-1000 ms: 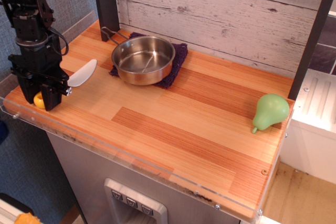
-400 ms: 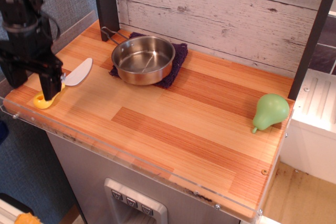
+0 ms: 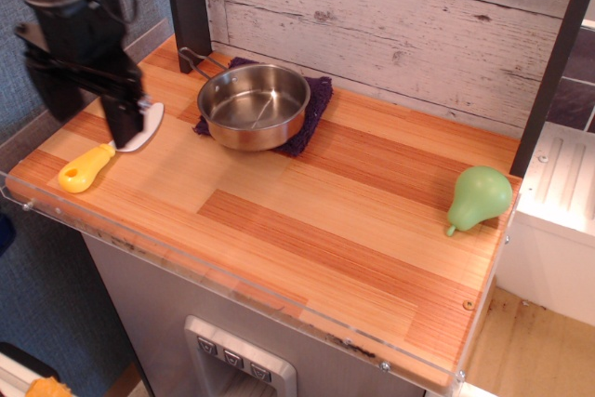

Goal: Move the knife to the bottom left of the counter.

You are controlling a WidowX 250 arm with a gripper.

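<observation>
the knife (image 3: 93, 163) lies flat at eight o'clock on the counter (image 3: 307, 230), its goal corner, so the gripper (image 3: 88, 90) hangs above with jaws open, empty.

Knife (image 3: 100, 158): yellow handle, white blade. Worktop (image 3: 307, 230): striped in light and reddish-brown wood strips, edged in clear acrylic. Claw (image 3: 85, 104): black. Pan (image 3: 253, 105): shiny silver metal, set on a dark purple cloth (image 3: 314, 104). Pear (image 3: 478, 198): plain light green. Back wall (image 3: 400, 16): whitewashed grey planks, weathered grain. Cabinet (image 3: 186, 323): grey.
</observation>
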